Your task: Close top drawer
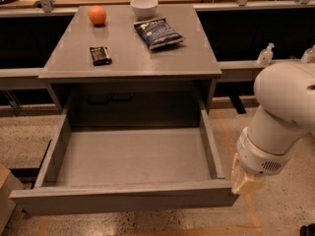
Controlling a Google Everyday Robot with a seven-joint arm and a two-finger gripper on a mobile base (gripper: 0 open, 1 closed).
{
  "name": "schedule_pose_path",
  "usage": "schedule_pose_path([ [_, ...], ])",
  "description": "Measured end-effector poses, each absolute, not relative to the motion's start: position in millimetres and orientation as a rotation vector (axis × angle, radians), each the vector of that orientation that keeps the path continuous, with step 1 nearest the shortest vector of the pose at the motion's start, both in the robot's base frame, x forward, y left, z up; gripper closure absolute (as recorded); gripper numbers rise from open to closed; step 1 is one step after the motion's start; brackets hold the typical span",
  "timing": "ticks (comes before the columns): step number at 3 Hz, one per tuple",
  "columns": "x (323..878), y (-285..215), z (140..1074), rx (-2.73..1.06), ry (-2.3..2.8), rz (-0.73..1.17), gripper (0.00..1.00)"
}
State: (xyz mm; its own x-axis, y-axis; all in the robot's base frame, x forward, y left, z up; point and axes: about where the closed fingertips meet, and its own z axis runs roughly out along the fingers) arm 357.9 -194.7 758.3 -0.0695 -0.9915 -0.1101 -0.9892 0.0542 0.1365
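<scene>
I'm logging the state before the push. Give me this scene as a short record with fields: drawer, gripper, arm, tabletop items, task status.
drawer: top drawer pulled far out, nothing visible in its tray
gripper: gripper low on the right, at the right end of the drawer's front panel; contact cannot be told
arm: white arm right of the drawer
tabletop items: orange, white bowl, blue snack bag, dark bar
task status: drawer not yet closed
</scene>
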Motion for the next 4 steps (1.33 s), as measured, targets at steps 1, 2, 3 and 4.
schedule_pose_path([
  [1,345.8,-188.1,709.0,2.098,-2.212,-0.370,1.00],
  [2,343.2,-187.1,671.3,2.058,-2.182,-0.441,1.00],
  [3,355.1,-186.9,660.7,2.062,-2.187,-0.442,1.00],
  [4,354.4,-187.5,660.3,2.061,-2.189,-0.452,1.00],
])
